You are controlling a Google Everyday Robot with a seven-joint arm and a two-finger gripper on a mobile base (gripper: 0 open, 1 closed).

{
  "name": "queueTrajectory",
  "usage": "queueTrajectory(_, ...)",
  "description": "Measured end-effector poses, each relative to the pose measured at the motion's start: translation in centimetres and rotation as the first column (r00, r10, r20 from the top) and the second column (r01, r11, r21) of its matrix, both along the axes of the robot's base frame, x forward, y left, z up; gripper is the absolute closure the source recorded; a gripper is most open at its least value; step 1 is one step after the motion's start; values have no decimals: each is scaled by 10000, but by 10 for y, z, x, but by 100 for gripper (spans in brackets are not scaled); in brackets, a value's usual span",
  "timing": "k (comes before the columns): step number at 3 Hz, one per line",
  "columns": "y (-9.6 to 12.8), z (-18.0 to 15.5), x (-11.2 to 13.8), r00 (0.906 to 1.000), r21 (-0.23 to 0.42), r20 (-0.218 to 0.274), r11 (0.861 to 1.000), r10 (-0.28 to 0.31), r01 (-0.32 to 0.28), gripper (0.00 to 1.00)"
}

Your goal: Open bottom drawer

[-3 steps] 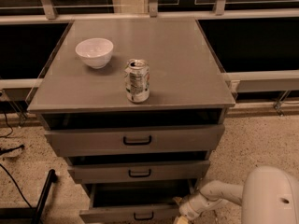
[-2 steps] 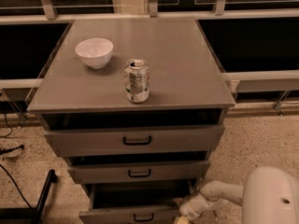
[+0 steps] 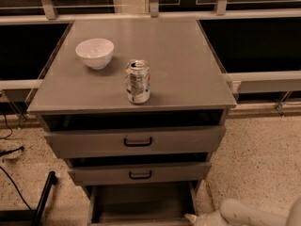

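The grey cabinet has three drawers. The bottom drawer (image 3: 141,202) stands pulled well out, and I look down into its bare inside. Its front and black handle are cut off by the lower edge of the view. My gripper (image 3: 192,218) is at the bottom edge, by the drawer's right front corner, with the white arm (image 3: 249,214) leading off to the right. Only the gripper's tip shows.
A white bowl (image 3: 94,52) and a drink can (image 3: 138,81) stand on the cabinet top (image 3: 188,65). The top drawer (image 3: 136,141) and middle drawer (image 3: 140,174) are slightly ajar. A black cable and a black leg (image 3: 41,199) lie on the speckled floor at left.
The bottom drawer has slid further out toward me, so its front and handle have left the view. The gripper and arm have moved lower in the frame.
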State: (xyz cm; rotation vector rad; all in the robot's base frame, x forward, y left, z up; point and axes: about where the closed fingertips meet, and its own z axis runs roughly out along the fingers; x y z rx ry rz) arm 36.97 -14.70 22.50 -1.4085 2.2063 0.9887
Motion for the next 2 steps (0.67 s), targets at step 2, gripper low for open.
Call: queueTrajectory(2,-26,14,-43,9971,476,230,9964,-720,708,0)
